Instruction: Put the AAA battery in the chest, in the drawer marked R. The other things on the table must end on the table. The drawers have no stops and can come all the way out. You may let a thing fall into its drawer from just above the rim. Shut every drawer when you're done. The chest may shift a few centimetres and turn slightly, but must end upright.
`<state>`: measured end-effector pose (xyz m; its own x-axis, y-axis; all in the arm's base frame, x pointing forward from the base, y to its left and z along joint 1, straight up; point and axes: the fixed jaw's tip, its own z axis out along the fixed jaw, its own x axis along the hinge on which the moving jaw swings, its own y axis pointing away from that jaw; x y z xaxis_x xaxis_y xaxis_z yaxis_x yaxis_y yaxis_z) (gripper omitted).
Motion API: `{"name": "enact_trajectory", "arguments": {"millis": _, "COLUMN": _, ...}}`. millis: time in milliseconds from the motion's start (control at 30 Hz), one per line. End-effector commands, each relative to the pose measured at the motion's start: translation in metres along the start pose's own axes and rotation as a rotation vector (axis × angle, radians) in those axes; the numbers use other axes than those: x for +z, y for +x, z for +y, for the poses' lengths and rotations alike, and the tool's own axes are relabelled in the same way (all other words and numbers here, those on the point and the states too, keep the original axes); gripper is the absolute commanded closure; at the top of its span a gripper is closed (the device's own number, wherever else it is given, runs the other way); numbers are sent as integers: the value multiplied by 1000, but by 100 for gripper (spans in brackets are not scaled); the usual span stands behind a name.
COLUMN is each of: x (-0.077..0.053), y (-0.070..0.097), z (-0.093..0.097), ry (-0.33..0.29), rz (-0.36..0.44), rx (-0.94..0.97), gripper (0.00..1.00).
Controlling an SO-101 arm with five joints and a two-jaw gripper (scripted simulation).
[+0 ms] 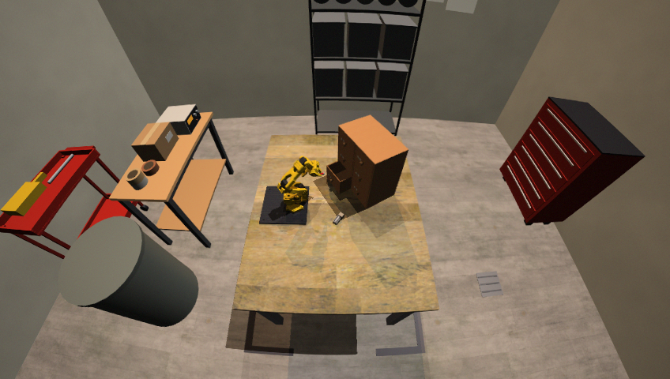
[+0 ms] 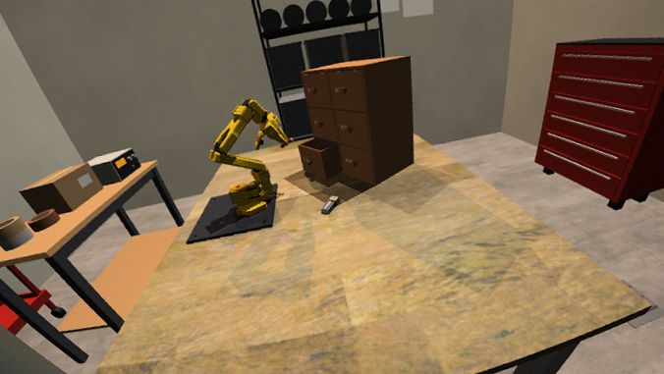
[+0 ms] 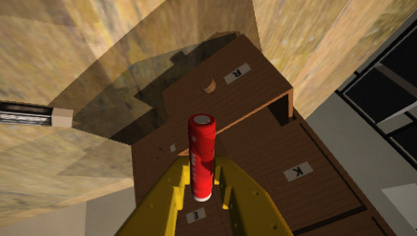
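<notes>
AAA battery (image 3: 202,156), red with a silver end cap: we find it clamped between the yellow fingers of our gripper (image 3: 202,189), jaws nearly closed on its lower half, the rest sticking out past the fingertips. We hold it in front of, and higher than, the open drawer (image 3: 231,93) marked R, bottom left of the brown chest (image 1: 376,159), which stands upright on the table (image 2: 345,324). Neighbouring drawer K (image 3: 297,172) is shut. One small grey and tan item (image 2: 330,203) lies on the table, apart from the chest. Our arm (image 2: 236,146) stands on a black base plate (image 2: 201,233).
</notes>
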<state>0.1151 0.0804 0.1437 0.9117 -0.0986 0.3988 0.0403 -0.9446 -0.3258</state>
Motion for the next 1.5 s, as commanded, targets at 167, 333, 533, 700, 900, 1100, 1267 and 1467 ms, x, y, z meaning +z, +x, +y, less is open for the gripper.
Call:
{"name": "enact_trajectory", "arguments": {"millis": 167, "x": 1, "y": -4, "z": 3, "ry": -2, "rz": -10, "rx": -176, "gripper": 100}}
{"name": "enact_trajectory", "arguments": {"millis": 333, "x": 1, "y": -4, "z": 4, "ry": -1, "rz": -10, "rx": -298, "gripper": 100}}
{"name": "enact_trajectory", "arguments": {"millis": 533, "x": 1, "y": -5, "z": 5, "ry": 0, "rz": -10, "rx": -445, "gripper": 100}}
{"name": "enact_trajectory", "arguments": {"millis": 700, "x": 1, "y": -5, "z": 5, "ry": 1, "rz": -9, "rx": -518, "gripper": 100}}
{"name": "enact_trajectory", "arguments": {"millis": 900, "x": 1, "y": -6, "z": 6, "ry": 1, "rz": -9, "rx": -665, "gripper": 100}}
{"name": "enact_trajectory", "arguments": {"millis": 1100, "x": 1, "y": -6, "z": 6, "ry": 1, "rz": -9, "rx": -673, "gripper": 100}}
{"name": "enact_trajectory", "arguments": {"millis": 1267, "x": 1, "y": -6, "z": 6, "ry": 1, "rz": -9, "rx": -673, "gripper": 100}}
{"name": "enact_trajectory", "arguments": {"millis": 1467, "x": 1, "y": -6, "z": 6, "ry": 1, "rz": -9, "rx": -673, "gripper": 100}}
